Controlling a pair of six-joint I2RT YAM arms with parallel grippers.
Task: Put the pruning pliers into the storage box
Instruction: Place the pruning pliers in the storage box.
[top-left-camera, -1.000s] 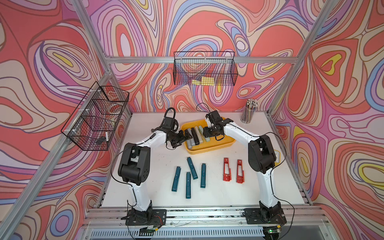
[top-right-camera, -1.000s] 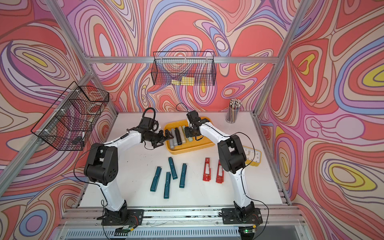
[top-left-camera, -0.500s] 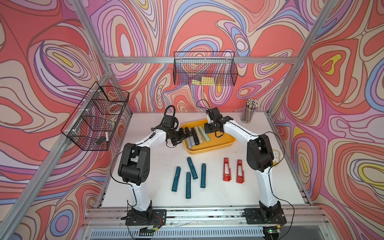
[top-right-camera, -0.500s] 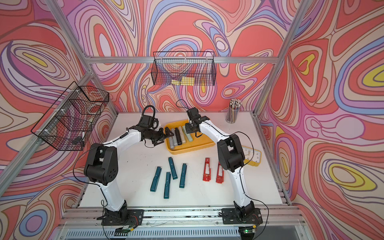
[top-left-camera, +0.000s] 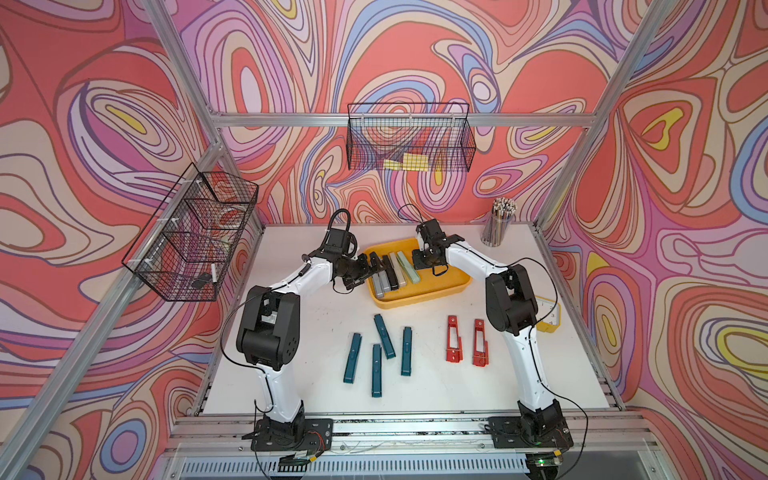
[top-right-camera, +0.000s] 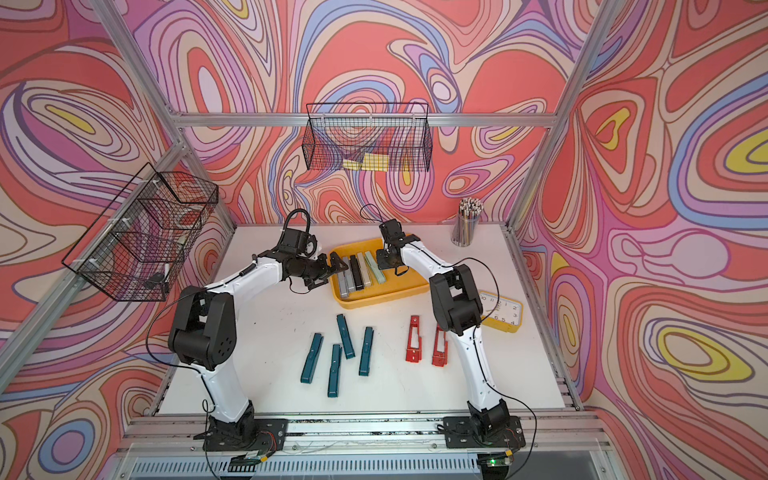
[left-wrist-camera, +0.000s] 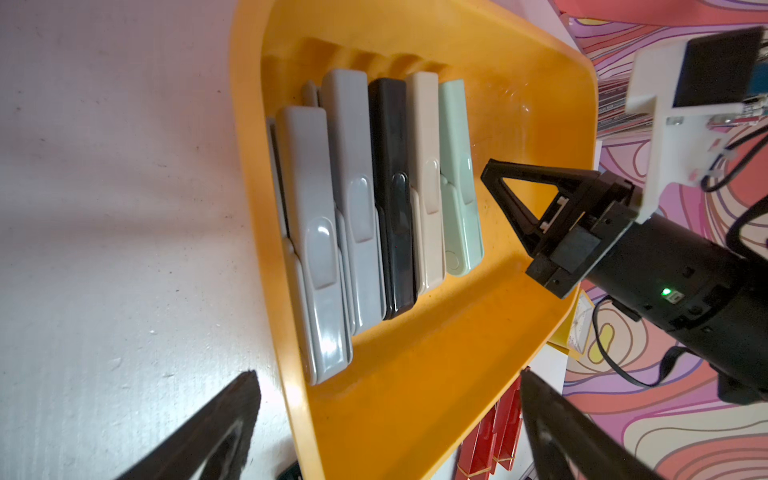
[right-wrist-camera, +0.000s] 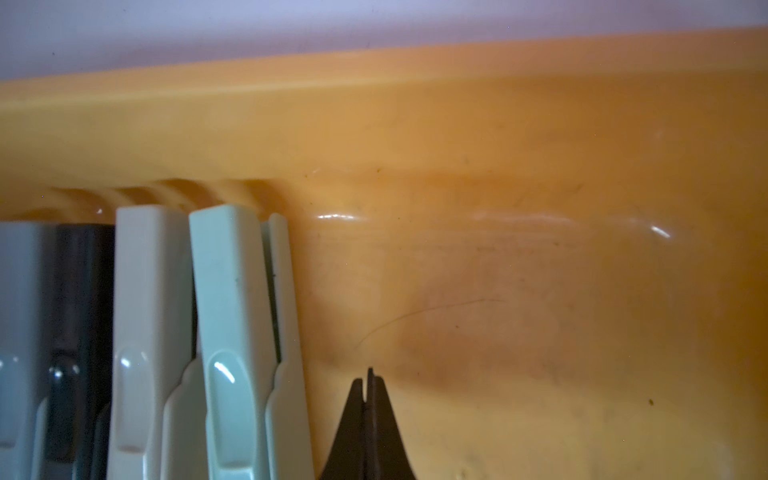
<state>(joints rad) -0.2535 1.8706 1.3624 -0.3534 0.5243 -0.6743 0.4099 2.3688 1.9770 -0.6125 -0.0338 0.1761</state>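
In box: five pliers (top-left-camera: 390, 272) lie side by side in the 9 o'clock part of the box (top-left-camera: 436, 282), the mint one (left-wrist-camera: 459, 174) innermost.
On table: four teal pliers (top-left-camera: 406, 351) lie at 6 o'clock from the box and two red pliers (top-left-camera: 454, 344) at 5 o'clock, all on the table (top-left-camera: 316, 353).
Right arm: the right gripper (left-wrist-camera: 490, 172) has its fingers pressed together and holds nothing; it is just beside the mint one.
Left arm: the left gripper (left-wrist-camera: 386, 374) has its fingers spread wide and empty, at the box's 9 o'clock rim.

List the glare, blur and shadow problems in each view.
Right wrist view: soft close-up, the storage box rim blurred, small glare streaks on its floor, the shut right gripper a dark silhouette. Left wrist view: the open left gripper blurred at the edge, highlights on the grey pliers, table washed pale. In both top views: even light, sharp.
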